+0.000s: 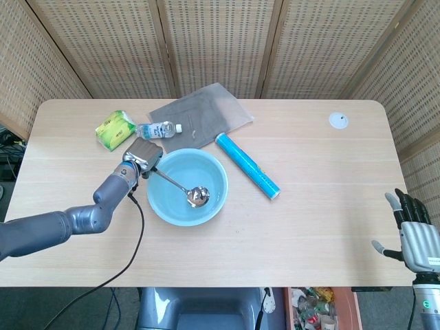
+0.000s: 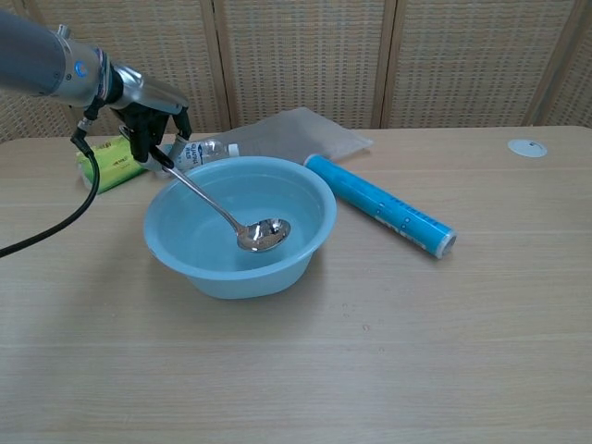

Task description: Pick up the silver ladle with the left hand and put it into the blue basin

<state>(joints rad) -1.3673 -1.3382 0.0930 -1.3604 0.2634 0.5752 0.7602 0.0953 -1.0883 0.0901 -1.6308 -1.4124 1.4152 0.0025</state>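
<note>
Left arm [image 1: 62,223]: grey metallic tube, blue ring near wrist, black cable trailing off it. Left hand [image 1: 143,154]: silver shell, black fingers. Right hand [image 1: 410,234]: same silver back, black fingers.

Table [image 1: 323,206] w/ blue basin [image 1: 159,204], blue roll [image 1: 247,166], bottle [image 1: 157,130], green pack [image 1: 114,129], grey bag [image 1: 201,116].
</note>
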